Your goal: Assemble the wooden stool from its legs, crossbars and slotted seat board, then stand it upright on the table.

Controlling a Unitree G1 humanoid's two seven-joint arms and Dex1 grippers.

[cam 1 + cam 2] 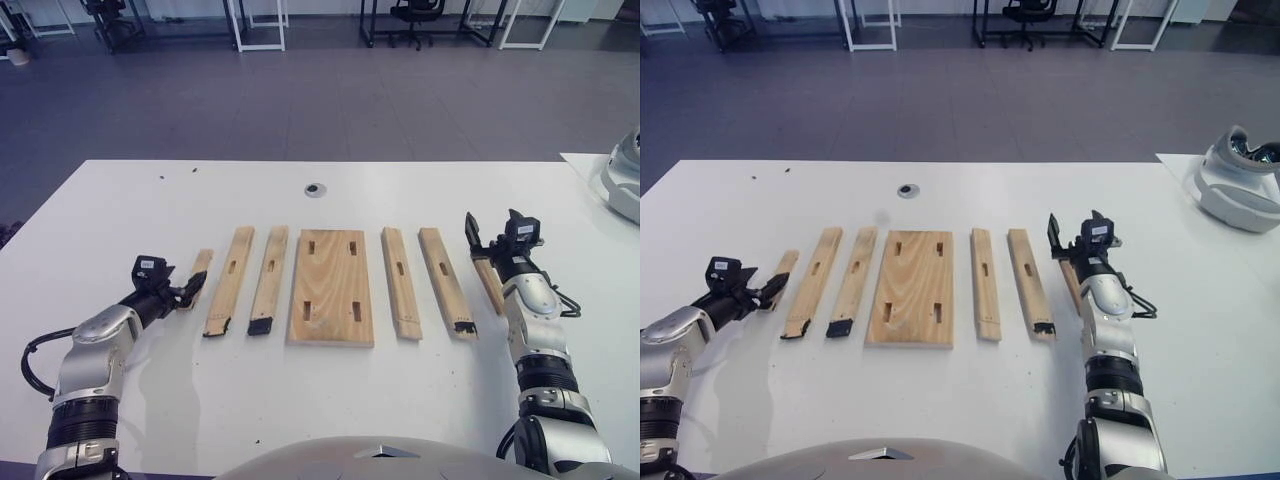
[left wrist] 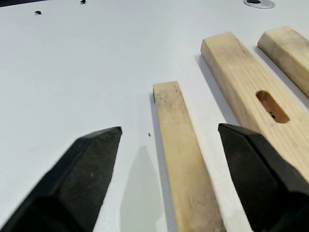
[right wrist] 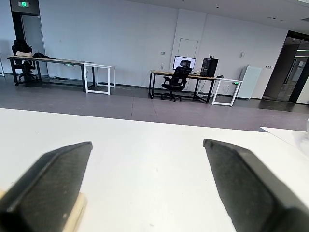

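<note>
Table [image 1: 55,205] edge well off at nine o'clock; left jaws gape astride left crossbar [image 2: 181,159]; right jaws gape over right crossbar [image 1: 487,280].

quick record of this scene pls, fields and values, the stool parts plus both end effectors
stage: nothing joined, all parts flat on the table
seat board: centre, four slots
legs: four, slotted, two on each side of the board
crossbars: left crossbar and right crossbar, outermost
left end effector: open, fingers either side of left crossbar
right end effector: open, over right crossbar's far end
other: white headset at right edge
</note>
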